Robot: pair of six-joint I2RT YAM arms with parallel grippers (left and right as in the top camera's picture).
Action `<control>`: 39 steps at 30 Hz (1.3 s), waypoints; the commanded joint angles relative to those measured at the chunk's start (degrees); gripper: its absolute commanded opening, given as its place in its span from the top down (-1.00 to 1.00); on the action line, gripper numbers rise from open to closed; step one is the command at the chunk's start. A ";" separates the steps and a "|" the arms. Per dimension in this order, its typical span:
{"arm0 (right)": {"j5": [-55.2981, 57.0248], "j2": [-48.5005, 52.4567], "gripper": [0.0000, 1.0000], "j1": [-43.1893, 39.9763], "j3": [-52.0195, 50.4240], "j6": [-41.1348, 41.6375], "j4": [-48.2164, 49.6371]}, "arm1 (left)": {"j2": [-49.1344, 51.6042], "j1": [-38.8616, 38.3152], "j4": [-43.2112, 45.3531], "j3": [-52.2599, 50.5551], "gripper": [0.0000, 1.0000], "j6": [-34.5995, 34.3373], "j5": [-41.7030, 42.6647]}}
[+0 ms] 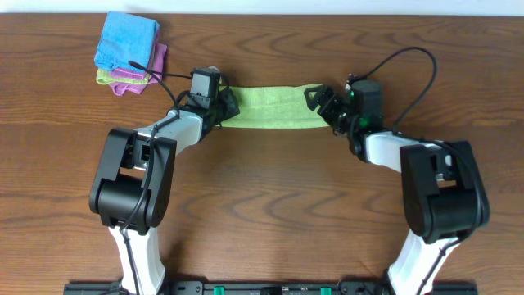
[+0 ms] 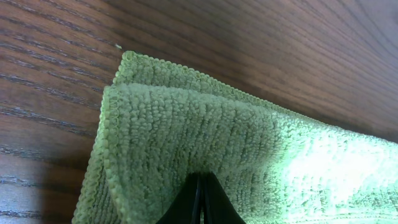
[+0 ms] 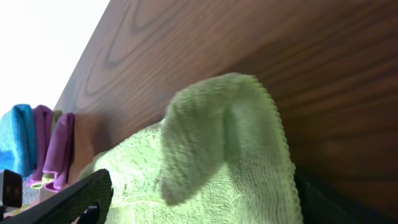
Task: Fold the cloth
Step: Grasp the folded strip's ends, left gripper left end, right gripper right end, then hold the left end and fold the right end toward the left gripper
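One left pincer (image 2: 200, 196) grips cloth (image 1: 270, 107); right pincer (image 1: 321, 108) gapes.

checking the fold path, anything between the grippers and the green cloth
Nothing visible: the left gripper is shut on the cloth; the right gripper has open jaws around its other end. The stacked cloths lie apart.

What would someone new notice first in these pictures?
A lime-green cloth, folded into a long strip, lies mid-table between both arms. The left gripper is shut on one end; the right gripper stands open around the other end's raised corner. A blue-topped stack of cloths sits far left.
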 commanded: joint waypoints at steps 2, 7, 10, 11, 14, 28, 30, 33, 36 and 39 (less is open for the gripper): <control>0.72 4.74 -0.66 2.05 -1.07 2.10 -1.14 | 2.40 0.15 -1.29 0.00 0.88 -0.24 -1.66; 2.75 4.81 -0.09 2.75 0.37 0.24 -0.74 | 2.40 0.15 -1.29 0.00 0.88 -0.24 -1.64; 2.71 4.81 0.19 2.75 1.42 -2.34 -0.74 | 2.40 0.15 -1.31 0.00 0.88 -0.22 -1.66; 2.71 4.81 0.39 2.75 1.68 -3.04 -0.74 | 2.40 0.15 -1.31 0.00 0.88 -0.22 -1.66; 1.84 4.72 0.95 2.75 2.71 -5.33 -0.74 | 2.34 0.26 -1.31 0.00 0.89 -0.22 -1.66; 1.60 -5.42 0.97 2.80 12.13 -18.14 -17.44 | 2.01 2.29 -2.97 1.73 0.89 0.02 -0.76; 0.31 -5.44 0.98 3.10 14.73 -18.84 -18.75 | 2.01 2.29 -2.99 1.88 0.88 0.02 -0.76; 0.39 -5.44 0.97 4.39 18.43 -21.14 -22.45 | 2.01 2.29 -3.13 1.88 0.88 0.00 -0.76; 0.79 -5.44 0.97 6.51 21.73 -23.04 -25.03 | 2.01 2.29 -3.13 1.92 0.88 0.00 -0.74; 2.45 -5.44 0.97 8.79 23.15 -23.02 -25.35 | 2.01 2.29 -3.10 2.32 0.88 -0.02 -0.11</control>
